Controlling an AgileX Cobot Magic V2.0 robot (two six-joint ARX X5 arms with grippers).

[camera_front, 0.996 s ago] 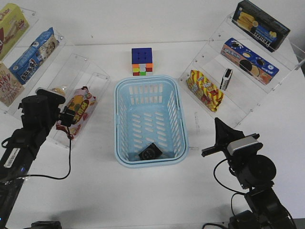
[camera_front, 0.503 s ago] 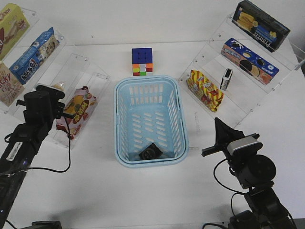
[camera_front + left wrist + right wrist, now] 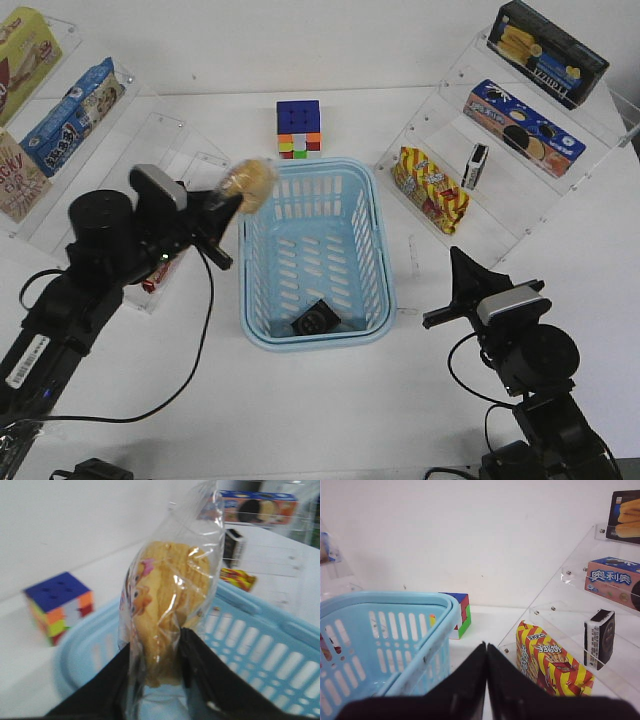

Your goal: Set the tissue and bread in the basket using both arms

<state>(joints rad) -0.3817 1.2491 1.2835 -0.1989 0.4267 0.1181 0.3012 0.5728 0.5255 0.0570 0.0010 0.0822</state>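
My left gripper (image 3: 233, 203) is shut on the bread (image 3: 250, 180), a golden bun in clear wrap, and holds it in the air over the far left corner of the light blue basket (image 3: 386, 270). In the left wrist view the bread (image 3: 170, 605) stands between the black fingers (image 3: 107, 685), with the basket rim (image 3: 260, 617) below. One black-and-white tissue pack (image 3: 314, 319) lies in the basket's near end. A second tissue pack (image 3: 476, 166) stands on the right shelf and also shows in the right wrist view (image 3: 600, 637). My right gripper (image 3: 458, 265) is shut and empty to the right of the basket (image 3: 395, 600).
A colour cube (image 3: 298, 129) stands behind the basket. A yellow-red snack bag (image 3: 430, 188) and biscuit boxes (image 3: 523, 127) sit on the clear right shelves. Snack packs (image 3: 68, 117) sit on the left shelves, and a pink-red packet (image 3: 155, 278) is partly hidden by my left arm.
My left arm has swung from the left shelf toward the basket, with the bread lifted in its gripper. The right arm has not moved.
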